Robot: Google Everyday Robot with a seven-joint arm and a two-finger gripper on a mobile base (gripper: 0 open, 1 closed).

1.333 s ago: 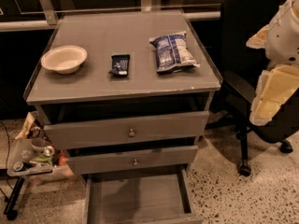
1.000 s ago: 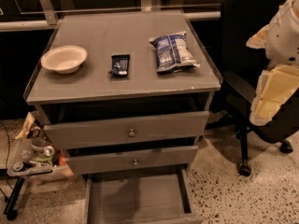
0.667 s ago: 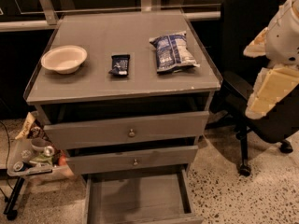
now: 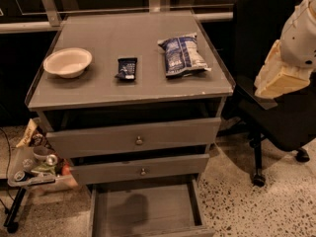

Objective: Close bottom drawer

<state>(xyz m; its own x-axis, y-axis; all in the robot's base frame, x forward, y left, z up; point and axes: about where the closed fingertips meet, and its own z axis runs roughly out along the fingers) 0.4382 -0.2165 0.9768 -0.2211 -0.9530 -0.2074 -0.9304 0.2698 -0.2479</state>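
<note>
1. The grey cabinet (image 4: 98, 90) fills most of my view. It has a flat top with three things on it and three drawers below.
2. A black office chair (image 4: 266, 28) stands just beside the cabinet on the right.
3. The bottom drawer (image 4: 148, 211) is pulled far out toward me, under the two upper drawers. In its tray I see only the grey floor with a shadow on it.
4. The middle drawer (image 4: 113, 172) and the top drawer (image 4: 98, 141) stand a little out.
5. The gripper (image 4: 279, 78) hangs at the right edge, over the chair seat and well apart from the drawers. Whether it is wide or narrow I cannot tell.
6. A clear bin (image 4: 34, 180) on the left holds small mixed items.
7. A blue snack bag (image 4: 181, 55) lies on the top at the right.
8. A pale bowl (image 4: 67, 62) sits at the left and shows only its own inside.
9. A dark small packet (image 4: 127, 68) lies between the bowl and the bag.
</note>
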